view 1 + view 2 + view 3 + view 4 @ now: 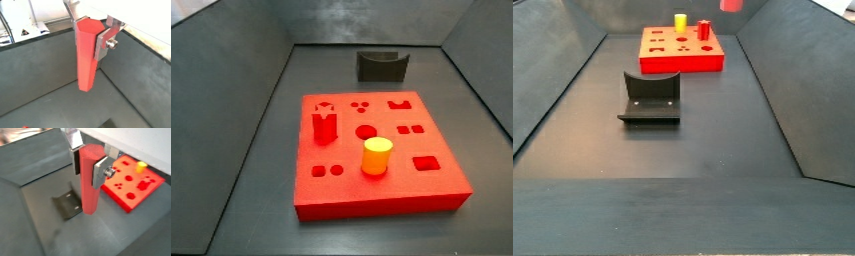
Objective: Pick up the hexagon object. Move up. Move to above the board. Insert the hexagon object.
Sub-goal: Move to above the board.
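Observation:
My gripper (90, 34) is shut on the hexagon object (87, 60), a tall plain red rod gripped near its upper end and hanging upright above the dark floor. Both wrist views show it between the silver fingers (89, 165). In a wrist view the rod (89, 190) hangs beside the board (133, 185), a thick red slab with shaped holes, not over it. In a side view only the rod's lower end (731, 5) shows at the frame's top edge, just right of the board (680, 52). The board (378, 150) also fills the other side view, where the gripper is out of view.
A yellow-orange cylinder (376, 157) and a short red peg (323, 127) stand on the board. The dark fixture (649, 100) stands on the floor in front of the board and shows below the rod (67, 203). Dark sloping walls enclose the floor.

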